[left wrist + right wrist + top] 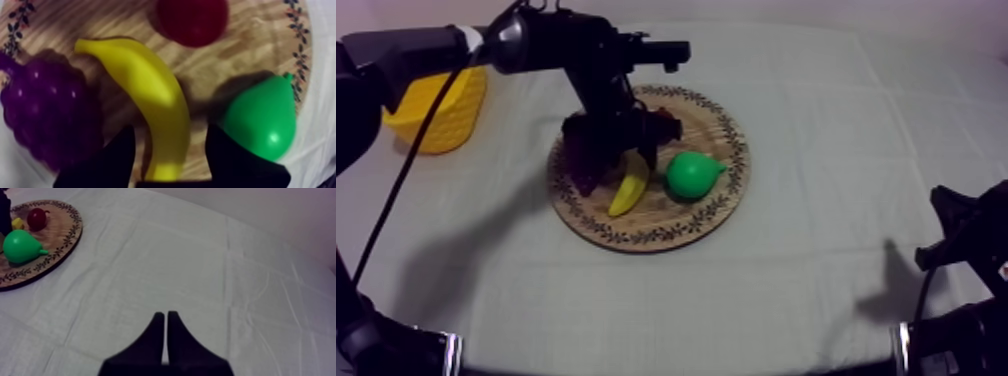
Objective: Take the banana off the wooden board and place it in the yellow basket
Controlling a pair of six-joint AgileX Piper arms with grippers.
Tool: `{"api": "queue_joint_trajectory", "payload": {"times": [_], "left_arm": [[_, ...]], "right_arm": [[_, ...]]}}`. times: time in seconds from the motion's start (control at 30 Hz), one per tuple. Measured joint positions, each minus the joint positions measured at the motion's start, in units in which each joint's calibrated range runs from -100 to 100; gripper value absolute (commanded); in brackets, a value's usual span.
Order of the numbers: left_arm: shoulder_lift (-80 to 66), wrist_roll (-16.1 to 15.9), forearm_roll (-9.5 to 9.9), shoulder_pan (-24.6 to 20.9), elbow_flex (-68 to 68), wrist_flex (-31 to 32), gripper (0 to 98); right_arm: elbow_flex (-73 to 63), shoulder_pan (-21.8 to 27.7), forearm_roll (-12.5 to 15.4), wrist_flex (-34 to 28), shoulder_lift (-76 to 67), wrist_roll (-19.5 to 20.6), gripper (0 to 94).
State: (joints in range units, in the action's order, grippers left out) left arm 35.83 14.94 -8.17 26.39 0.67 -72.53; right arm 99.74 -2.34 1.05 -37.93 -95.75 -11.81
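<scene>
The yellow banana (150, 95) lies on the round wooden board (235, 55) between a bunch of purple grapes (45, 110) and a green pear (262, 120). My left gripper (170, 127) is open, one finger on each side of the banana's near end, with small gaps showing. From above, the left gripper (621, 160) hangs over the banana (629, 190) on the board (726, 215). The yellow basket (436, 110) stands at the far left. My right gripper (166, 315) is shut on nothing over bare cloth, low at the right side (961, 235).
A small red fruit (192, 20) sits on the board beyond the banana. The pear (692, 174) lies just right of the banana. Between board and basket runs open cloth, crossed by the left arm's shadow.
</scene>
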Motion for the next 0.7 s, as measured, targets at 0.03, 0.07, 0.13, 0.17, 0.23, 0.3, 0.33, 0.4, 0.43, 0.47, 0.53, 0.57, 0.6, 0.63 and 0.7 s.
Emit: {"api": "queue_joint_trajectory", "payload": {"times": [0.03, 0.07, 0.13, 0.17, 0.23, 0.3, 0.33, 0.4, 0.43, 0.47, 0.53, 0.57, 0.6, 0.63, 0.7], "left_arm": [[0.64, -0.07, -0.27, -0.06, 0.40, -0.11, 53.4], [1.22, -0.18, -0.39, -0.09, 0.76, -0.20, 52.6], [2.15, -0.22, -0.65, -0.11, 1.24, -0.41, 48.6], [2.62, -0.34, -0.92, -0.11, 1.63, -0.48, 46.2], [3.40, -0.46, -1.22, -0.11, 2.12, -0.50, 40.0], [4.08, -0.63, -1.56, -0.11, 2.47, -0.58, 32.5], [4.32, -0.73, -1.75, -0.11, 2.47, -0.58, 28.8], [4.82, -0.85, -1.92, -0.06, 2.63, -0.67, 23.7], [4.82, -0.85, -1.99, -0.06, 2.63, -0.67, 22.3], [4.98, -0.99, -2.06, -0.06, 2.63, -0.67, 21.3], [4.98, -1.14, -2.18, -0.06, 2.45, -0.49, 20.2], [4.76, -1.23, -2.18, -0.09, 2.36, -0.27, 19.9], [4.58, -1.32, -2.18, -0.16, 2.04, -0.03, 19.7], [4.25, -1.38, -2.12, -0.16, 1.89, -0.03, 19.5], [3.34, -1.53, -1.99, -0.16, 1.52, -0.16, 19.4]], "right_arm": [[0.00, 0.00, 0.00, 0.00, 0.00, 0.00, 0.4], [0.00, 0.00, 0.00, 0.08, 0.00, 0.00, 0.4], [0.00, 0.00, 0.00, 0.08, 0.00, 0.00, 0.4], [0.00, 0.00, 0.00, 0.00, 0.00, 0.00, 0.4], [0.00, 0.00, 0.00, 0.08, 0.00, 0.00, 0.4], [0.00, -0.07, 0.00, 0.00, 0.00, 0.00, 0.4], [0.00, -0.10, 0.00, 0.00, 0.00, 0.00, 0.4], [0.00, -0.11, 0.00, 0.00, 0.00, 0.00, 0.4], [0.00, -0.11, 0.00, 0.00, 0.00, 0.00, 0.4], [0.00, -0.11, 0.00, 0.00, 0.00, 0.00, 0.4], [0.00, -0.11, 0.00, 0.00, 0.00, 0.00, 0.4], [0.00, -0.11, 0.00, 0.00, 0.00, 0.00, 0.4], [0.00, -0.11, 0.00, 0.00, 0.00, 0.00, 0.4], [0.00, -0.11, 0.00, 0.00, 0.00, 0.00, 0.4], [0.00, -0.11, 0.00, 0.00, 0.00, 0.00, 0.4]]}}
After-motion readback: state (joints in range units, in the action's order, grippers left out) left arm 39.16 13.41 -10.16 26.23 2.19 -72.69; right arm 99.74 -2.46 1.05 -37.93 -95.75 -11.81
